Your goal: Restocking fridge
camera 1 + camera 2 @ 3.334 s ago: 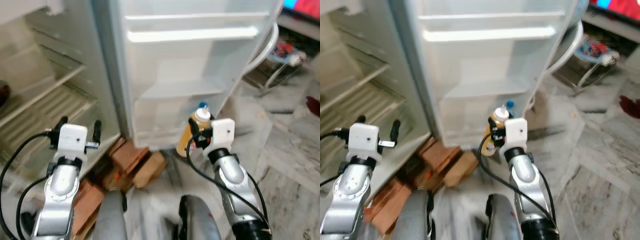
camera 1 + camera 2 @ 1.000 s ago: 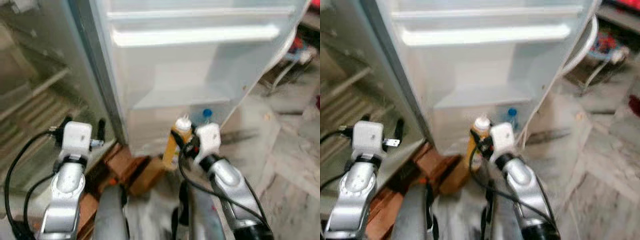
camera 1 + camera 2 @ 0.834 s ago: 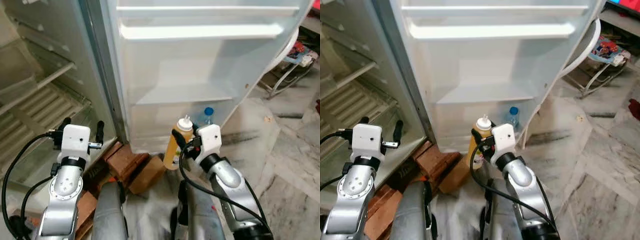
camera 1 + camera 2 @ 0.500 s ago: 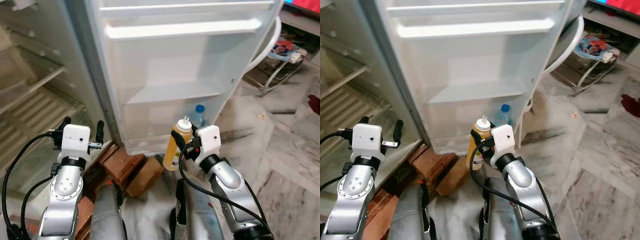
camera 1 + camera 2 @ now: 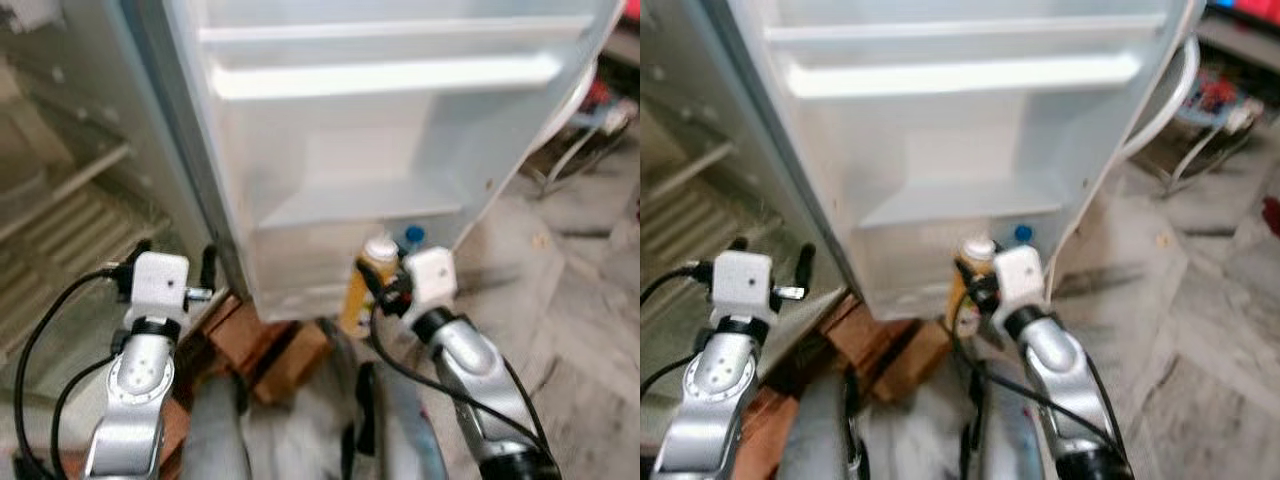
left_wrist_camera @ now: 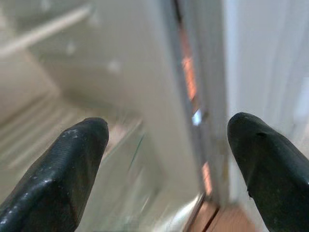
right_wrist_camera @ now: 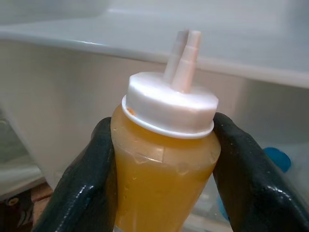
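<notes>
My right gripper is shut on an orange squeeze bottle with a white nozzle cap. I hold it upright just in front of the lowest bin of the open fridge door. In the head views the orange squeeze bottle stands close to a blue-capped bottle that sits in that bin. My left gripper is open and holds nothing, raised near the hinge edge between the fridge body and the door. Between its black fingers I see the fridge's inner wall.
Brown bricks lie on the floor under the fridge door. Wire shelves run inside the fridge body on the left. A white chair frame stands behind the door on the right, on a marble floor.
The camera has shifted and the picture is blurred. The squeeze bottle in my right gripper has moved closer to the door's lowest bin. My left gripper has moved lower and to the side.
</notes>
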`<state>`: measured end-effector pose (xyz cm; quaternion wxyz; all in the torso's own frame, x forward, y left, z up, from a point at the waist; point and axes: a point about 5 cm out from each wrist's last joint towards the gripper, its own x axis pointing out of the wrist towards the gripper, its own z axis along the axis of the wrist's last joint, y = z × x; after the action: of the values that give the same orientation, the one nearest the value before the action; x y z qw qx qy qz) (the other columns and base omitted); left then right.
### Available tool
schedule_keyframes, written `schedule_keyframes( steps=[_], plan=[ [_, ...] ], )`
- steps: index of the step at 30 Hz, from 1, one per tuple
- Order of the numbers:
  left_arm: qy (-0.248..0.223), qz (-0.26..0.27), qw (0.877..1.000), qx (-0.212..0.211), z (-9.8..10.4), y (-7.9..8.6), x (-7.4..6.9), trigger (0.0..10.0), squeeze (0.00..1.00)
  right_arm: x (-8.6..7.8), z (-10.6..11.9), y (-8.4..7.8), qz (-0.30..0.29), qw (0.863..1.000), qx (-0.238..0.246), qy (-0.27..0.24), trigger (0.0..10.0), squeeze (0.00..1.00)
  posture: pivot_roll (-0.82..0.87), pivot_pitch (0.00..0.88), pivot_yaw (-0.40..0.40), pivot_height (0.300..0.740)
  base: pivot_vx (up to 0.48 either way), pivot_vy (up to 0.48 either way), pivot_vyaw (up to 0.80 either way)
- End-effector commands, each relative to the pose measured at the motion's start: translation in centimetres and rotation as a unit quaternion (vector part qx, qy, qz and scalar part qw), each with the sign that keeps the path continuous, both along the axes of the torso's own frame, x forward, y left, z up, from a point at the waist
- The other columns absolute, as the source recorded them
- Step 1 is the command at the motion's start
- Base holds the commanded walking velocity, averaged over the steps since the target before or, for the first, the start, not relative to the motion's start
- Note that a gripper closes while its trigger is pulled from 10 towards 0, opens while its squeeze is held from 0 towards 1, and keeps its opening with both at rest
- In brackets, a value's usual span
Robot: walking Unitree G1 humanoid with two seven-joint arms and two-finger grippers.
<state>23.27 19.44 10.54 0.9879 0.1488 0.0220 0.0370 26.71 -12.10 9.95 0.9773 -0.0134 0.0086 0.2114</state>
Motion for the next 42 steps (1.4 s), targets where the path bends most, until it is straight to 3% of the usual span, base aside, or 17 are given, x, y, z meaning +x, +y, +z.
schedule_keyframes(
  steps=[1,5,8,18,25,29,37,42],
  plan=[
    [0.002,0.007,1.0,0.002,0.1,0.1,-0.3,10.0,0.0,0.1,0.1,0.5,0.013,1.0,0.0,-0.001,10.0,0.0,0.07,0.155,-0.048,0.586,0.0,0.0,0.0],
    [0.026,0.023,0.999,-0.005,-0.4,0.7,-1.2,10.0,0.0,0.9,0.3,0.7,0.025,1.0,-0.008,-0.009,10.0,0.0,0.09,0.173,-0.048,0.586,0.0,0.0,0.0],
    [0.061,0.037,0.997,-0.017,-1.4,1.5,-2.4,10.0,0.0,2.7,0.5,0.7,0.022,0.999,-0.023,-0.021,10.0,0.0,0.11,0.206,-0.05,0.586,0.0,0.0,0.0],
    [0.066,0.037,0.997,-0.003,0.0,2.4,-3.8,10.0,0.0,5.9,0.2,0.6,-0.002,0.998,-0.049,-0.034,10.0,0.0,0.19,0.289,-0.034,0.521,0.0,0.0,0.0],
    [0.057,0.028,0.998,0.0,1.1,2.5,-4.1,10.0,0.0,7.4,0.8,1.2,-0.011,0.992,-0.103,-0.074,10.0,0.0,0.22,0.324,-0.027,0.516,0.0,0.0,0.0],
    [0.055,0.029,0.998,0.003,1.9,2.8,-4.6,10.0,0.0,8.9,2.2,0.8,-0.047,0.984,-0.133,-0.113,10.0,0.0,0.25,0.344,-0.02,0.516,0.0,0.0,0.0],
    [0.06,0.024,0.998,0.007,2.3,3.0,-5.0,10.0,0.0,10.5,5.7,0.9,-0.099,0.973,-0.099,-0.182,10.0,0.0,0.27,0.355,0.001,0.516,0.0,0.0,0.0],
    [0.063,0.018,0.998,0.008,2.4,2.9,-5.0,10.0,0.0,10.5,8.5,1.7,-0.094,0.95,-0.106,-0.277,10.0,0.0,0.27,0.359,0.01,0.516,0.0,0.0,0.0]
  ],
)
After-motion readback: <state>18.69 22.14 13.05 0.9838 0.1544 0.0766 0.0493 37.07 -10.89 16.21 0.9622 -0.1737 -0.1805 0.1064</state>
